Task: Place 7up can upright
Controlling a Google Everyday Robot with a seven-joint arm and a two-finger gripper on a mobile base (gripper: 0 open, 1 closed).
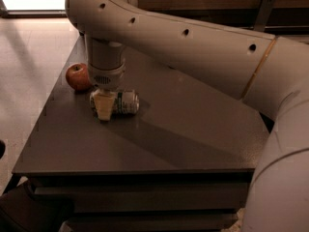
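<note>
The 7up can [124, 102] lies on its side on the dark table [183, 129], left of the middle, with its whitish body and green band showing. My gripper [103, 109] hangs straight down from the wrist and sits at the can's left end, low over the table, covering that end. The can's top and pull tab are hidden.
A red apple [78, 77] stands on the table just left of the gripper, close to the table's left edge. My large pale arm [203, 47] spans the back and right of the view and hides the table's far part.
</note>
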